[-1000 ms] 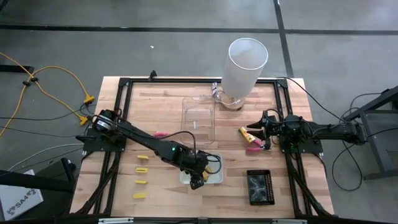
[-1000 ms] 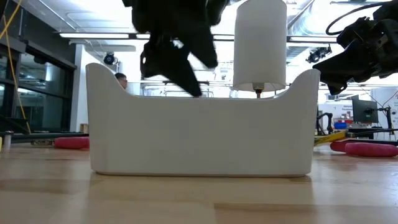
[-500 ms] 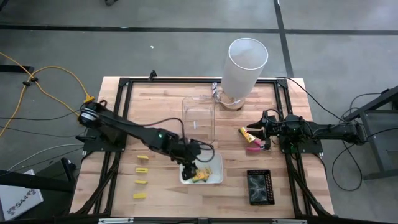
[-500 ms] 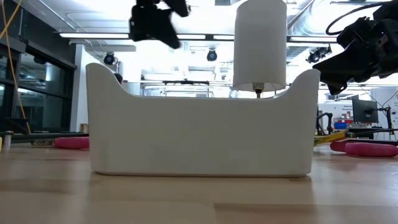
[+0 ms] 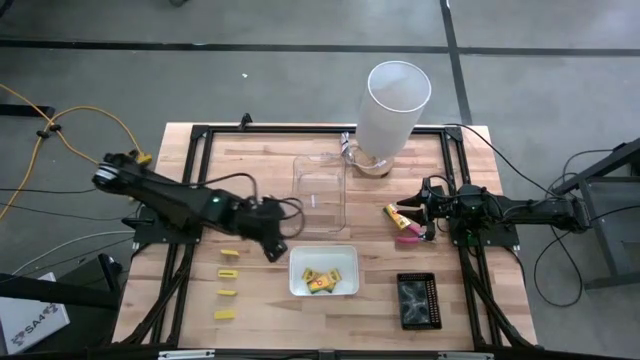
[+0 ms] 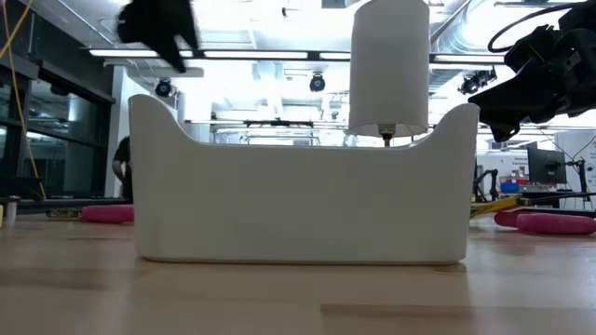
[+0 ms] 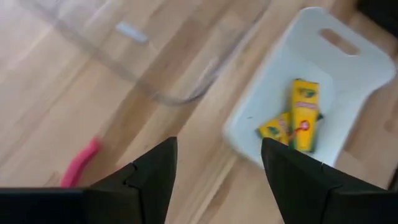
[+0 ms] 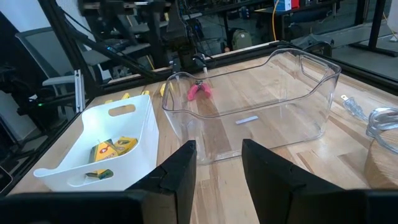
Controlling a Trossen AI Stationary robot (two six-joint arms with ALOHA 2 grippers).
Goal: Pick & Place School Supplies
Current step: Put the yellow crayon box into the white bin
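1. Your left gripper (image 5: pixel 272 247) has pulled back since half a second ago: it was over the white tray (image 5: pixel 297 283) and now sits just left of it, above bare table (image 5: pixel 260 300).
2. Its fingers (image 7: pixel 155 177) are spread apart with nothing between them.
3. Two yellow packets (image 5: pixel 319 280) lie in the white tray; your left wrist view shows them (image 7: pixel 296 118) overlapping, one upright, one angled.
4. Four yellow blocks (image 5: pixel 229 273) sit in a column on the left, near side of the table, well apart from the tray.
5. One pink scissors (image 5: pixel 257 215) lies left of the clear tray (image 5: pixel 320 165), partly behind your left arm.
6. Your right gripper (image 5: pixel 424 210) waits at the right side, fingers (image 8: pixel 180 171) parted and empty, just beside another packet (image 5: pixel 394 212) and pink scissors (image 5: pixel 407 240).
7. The white cylinder (image 5: pixel 392 115) stands at the far edge; a black tray (image 5: pixel 418 300) sits near right.
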